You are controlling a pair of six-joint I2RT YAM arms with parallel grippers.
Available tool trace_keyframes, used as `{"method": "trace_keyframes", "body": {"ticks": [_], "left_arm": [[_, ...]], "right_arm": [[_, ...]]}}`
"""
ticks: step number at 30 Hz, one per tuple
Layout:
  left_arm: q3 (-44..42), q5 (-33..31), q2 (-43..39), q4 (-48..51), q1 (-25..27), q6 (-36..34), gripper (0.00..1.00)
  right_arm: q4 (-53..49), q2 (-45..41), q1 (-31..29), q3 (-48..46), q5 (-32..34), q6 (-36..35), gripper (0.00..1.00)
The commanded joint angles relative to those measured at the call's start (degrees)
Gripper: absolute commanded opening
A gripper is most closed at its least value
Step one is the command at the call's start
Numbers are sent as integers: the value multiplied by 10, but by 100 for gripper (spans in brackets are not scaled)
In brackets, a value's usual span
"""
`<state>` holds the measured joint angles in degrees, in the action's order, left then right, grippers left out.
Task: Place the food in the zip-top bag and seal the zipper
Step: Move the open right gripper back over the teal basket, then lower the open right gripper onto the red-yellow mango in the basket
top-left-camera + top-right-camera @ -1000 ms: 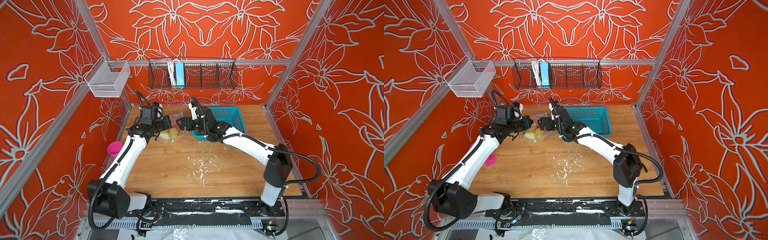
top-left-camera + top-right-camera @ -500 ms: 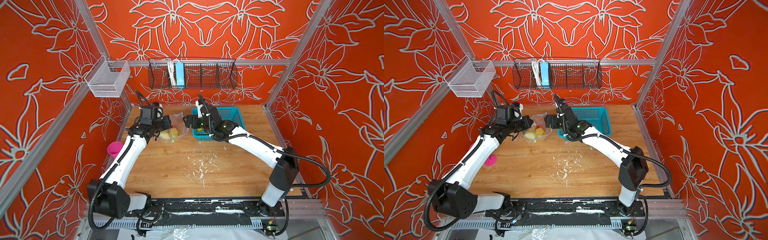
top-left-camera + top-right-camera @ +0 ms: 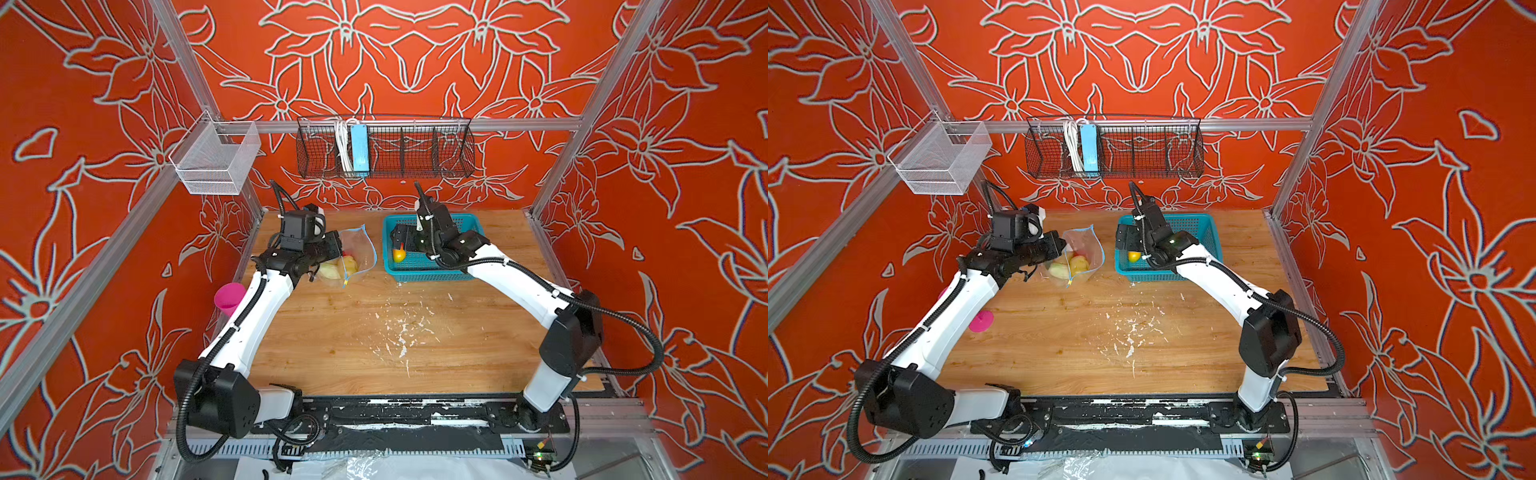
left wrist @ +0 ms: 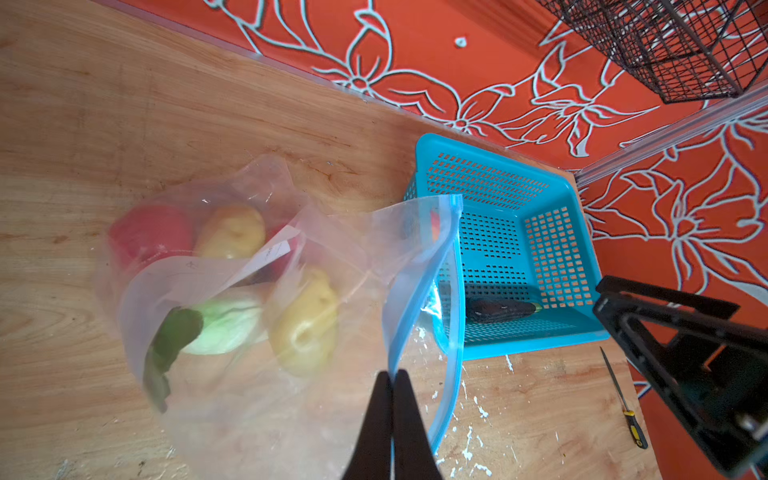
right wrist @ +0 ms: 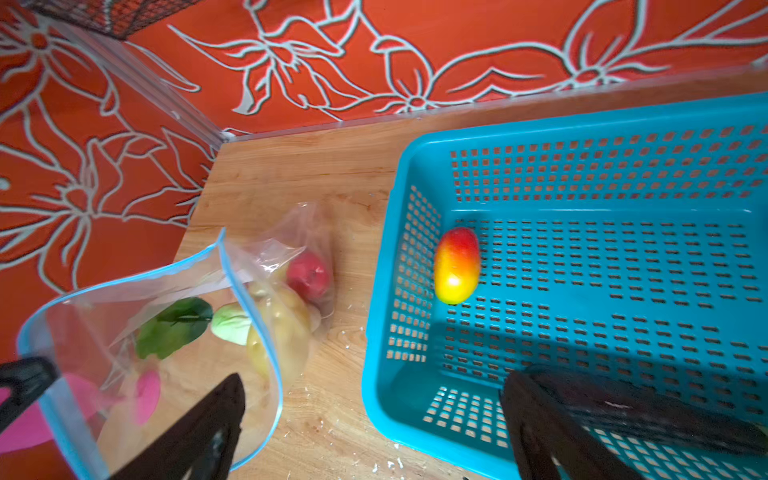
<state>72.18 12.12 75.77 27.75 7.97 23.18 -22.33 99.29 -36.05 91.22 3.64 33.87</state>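
A: mango [image 5: 457,266] seen loose in basket [image 5: 540,124], just beside bag [image 5: 124,316]. right gripper [image 5: 374,384] spread wide, empty, near it.
B: likely light, hard, slick: best pinched across the middle. limp bag rim is clamped by left gripper [image 4: 392,374].

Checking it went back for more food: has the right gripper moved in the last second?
Yes. The right gripper has shifted rightward, from beside the zip-top bag to over the left side of the teal basket.
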Motion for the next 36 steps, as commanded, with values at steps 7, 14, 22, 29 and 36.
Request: {"method": "trace_keyframes", "body": {"ticks": [7, 14, 22, 29, 36], "left_arm": [[-7, 3, -20, -7, 3, 0, 0], [-9, 1, -28, -10, 3, -1, 0], [-8, 6, -20, -10, 3, 0, 0], [-11, 10, -24, -13, 3, 4, 0], [-17, 2, -24, -18, 6, 4, 0]], "right_arm": [[-47, 29, 39, 17, 7, 12, 98], [-52, 62, 45, 29, 10, 24, 98], [-114, 117, 52, 86, 24, 27, 98], [-120, 154, 59, 96, 2, 17, 98], [-127, 194, 66, 118, -20, 18, 96]]}}
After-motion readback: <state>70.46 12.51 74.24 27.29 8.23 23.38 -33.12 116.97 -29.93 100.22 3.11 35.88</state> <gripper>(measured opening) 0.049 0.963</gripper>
